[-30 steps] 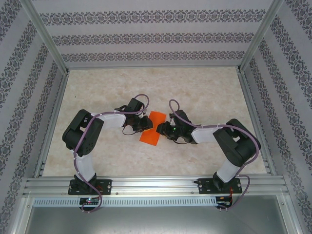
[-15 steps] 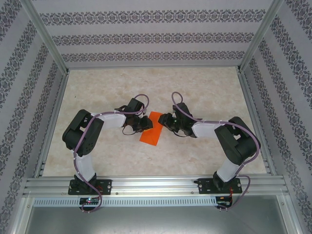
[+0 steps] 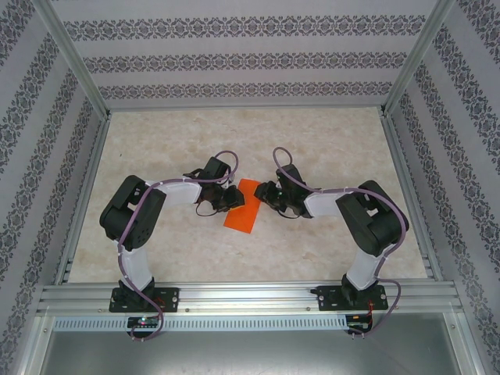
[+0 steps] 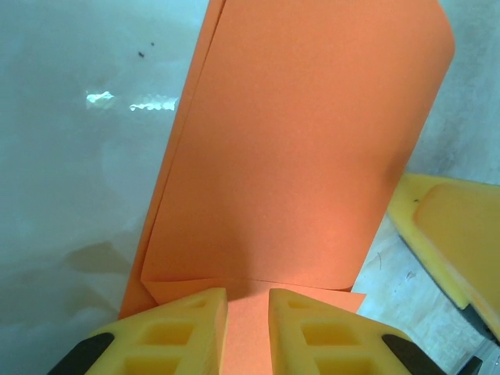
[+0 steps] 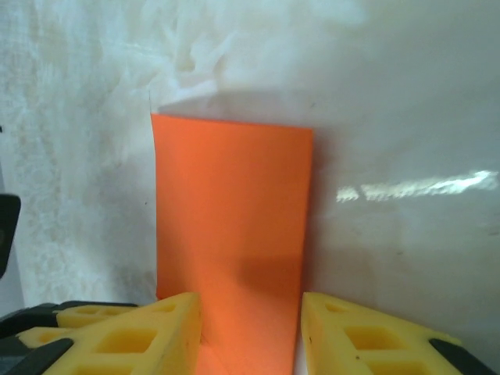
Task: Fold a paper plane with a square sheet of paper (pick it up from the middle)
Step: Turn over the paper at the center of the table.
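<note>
The square sheet of paper (image 3: 244, 209) is bright orange and lies folded over into a long rectangle at the middle of the table. In the left wrist view the paper (image 4: 305, 141) shows layered edges and a short cross fold near my fingers. My left gripper (image 3: 232, 200) rests on its left edge. Its yellow fingertips (image 4: 248, 293) stand a narrow gap apart, with flat paper showing between them. My right gripper (image 3: 264, 195) is at the paper's right edge, open wider. Its fingers (image 5: 250, 297) straddle the end of the paper (image 5: 230, 203). One right finger (image 4: 449, 234) shows beside the sheet.
The marble-patterned tabletop (image 3: 328, 141) has free room on the far side and at both flanks. Patterned walls and aluminium posts (image 3: 74, 58) enclose it. A metal rail (image 3: 250, 297) runs along the near edge where both arm bases stand.
My right gripper has moved farther from the near edge along the paper's right side, and its elbow has swung inward. The left gripper and the paper have stayed put.
</note>
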